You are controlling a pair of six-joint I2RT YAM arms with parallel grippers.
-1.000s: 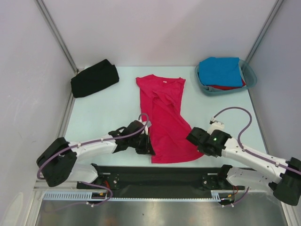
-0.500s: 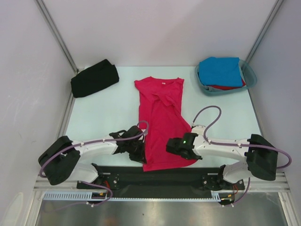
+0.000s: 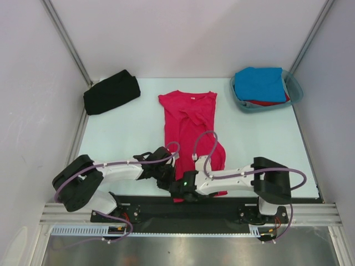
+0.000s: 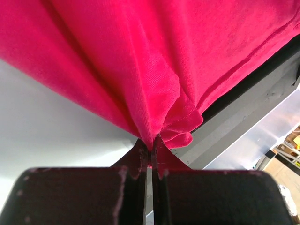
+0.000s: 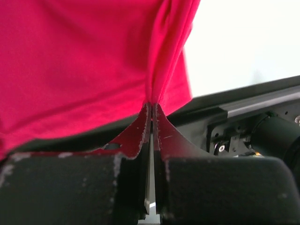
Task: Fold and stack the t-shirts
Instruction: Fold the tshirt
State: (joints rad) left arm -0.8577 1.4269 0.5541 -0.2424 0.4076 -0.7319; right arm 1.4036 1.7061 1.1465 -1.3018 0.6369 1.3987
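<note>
While our left gripper (image 4: pixel 151 146) and right gripper (image 5: pixel 151 108) pinch the pink t-shirt (image 3: pixel 188 119), we count 1 black shirt (image 3: pixel 111 92) folded upper left, 2 waiting in the tub (image 3: pixel 266 108).

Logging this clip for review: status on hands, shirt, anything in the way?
Left hand shut on pink shirt hem. Right hand shut on same hem, close beside it. Black shirt and tub at far corners, nothing in the way.

Lighting was bright, even and diffuse; shadows were faint. The overhead view was sharp; wrist-view foregrounds were slightly soft.
</note>
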